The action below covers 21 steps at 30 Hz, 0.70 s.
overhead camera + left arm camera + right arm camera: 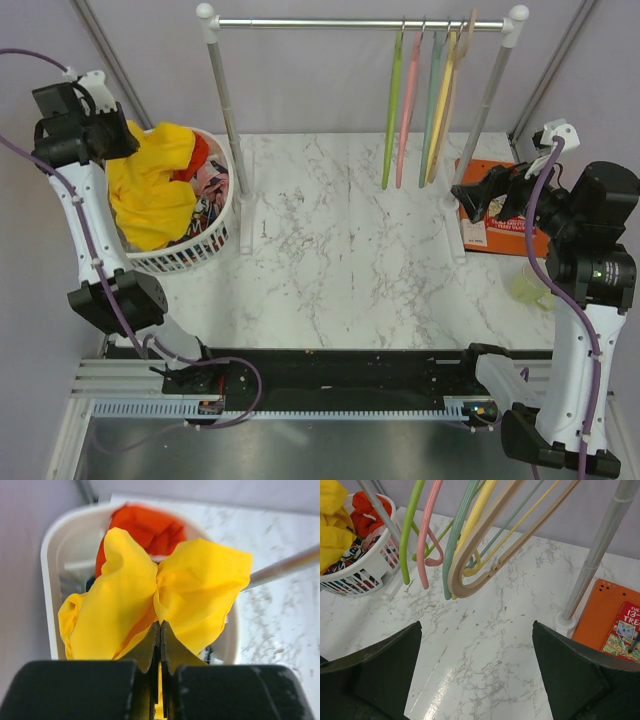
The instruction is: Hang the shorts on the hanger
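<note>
From above, the left pincer (118,140) is clamped on the yellow shorts (150,195), which spill beneath it into the white basket (225,238). The right pincer (472,203) hangs over the counter (340,260), with the green hanger (392,120) on the rail (330,22) ahead to its left.

At the left wrist, the jaws press together on a pinched fold of the shorts. A red garment (150,527) lies beyond.

At the right wrist, the jaws gape wide, holding nothing. The green hanger dangles ahead-left beside a pink hanger (427,535), and the shorts sit far left.

Overhead view from behind, 2 close wrist views — basket (190,258) shared
</note>
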Motion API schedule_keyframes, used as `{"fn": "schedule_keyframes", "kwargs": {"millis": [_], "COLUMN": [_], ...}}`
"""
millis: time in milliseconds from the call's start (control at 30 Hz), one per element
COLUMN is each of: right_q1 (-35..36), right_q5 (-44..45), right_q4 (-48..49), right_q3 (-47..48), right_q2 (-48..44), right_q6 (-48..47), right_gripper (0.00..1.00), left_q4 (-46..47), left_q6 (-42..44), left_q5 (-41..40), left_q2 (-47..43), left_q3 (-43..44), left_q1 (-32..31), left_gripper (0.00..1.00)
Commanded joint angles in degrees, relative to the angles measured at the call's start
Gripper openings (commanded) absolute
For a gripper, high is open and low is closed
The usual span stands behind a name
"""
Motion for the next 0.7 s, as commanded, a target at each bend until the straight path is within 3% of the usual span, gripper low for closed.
{"fn": "schedule_keyframes", "kwargs": {"millis": [0, 133, 300, 433, 533, 600, 667], "right_q1": [-0.4, -0.5, -0.5, -0.4, -0.5, -0.4, -0.5], "right_q5": [-2.7, -3.4, -6.8, -11.8, -15.1, -17.8, -18.9], "right_q4": [1.1, 1.1, 1.0, 0.2, -0.6, -1.1, -1.6], "right_q3": [-1.0, -1.0, -1.0, -2.1, -3.5, -4.3, -5.2], "right_q2": [-0.6, -0.9, -0.8, -1.5, -2.7, -3.6, -4.2], "right_q6": [0.3, 0.0, -0.1, -0.8, -3.9, -4.9, -5.6], "right_gripper": [0.98, 0.98, 0.98, 0.98, 0.98, 0.98, 0.98], "left_q4": [0.7, 1.0, 3.7, 12.9, 21.2, 27.9, 28.7], "left_q6": [-4.2, -8.1, -16.2, -26.1, -31.9, -36.7, -37.4], "left_q5": [16.2, 22.8, 28.0, 38.5, 47.1, 49.9, 49.6], "left_q2": [-8.8, -10.4, -12.0, -14.2, -16.1, -16.9, -16.0], "left_q3": [8.9, 14.5, 21.8, 19.1, 11.3, 5.9, 6.7], "left_q1": [-2.9, -8.2, -20.1, -22.2, -22.2, -22.2, -24.5], "left_gripper": [0.02, 0.02, 0.02, 0.02, 0.02, 0.02, 0.02]}}
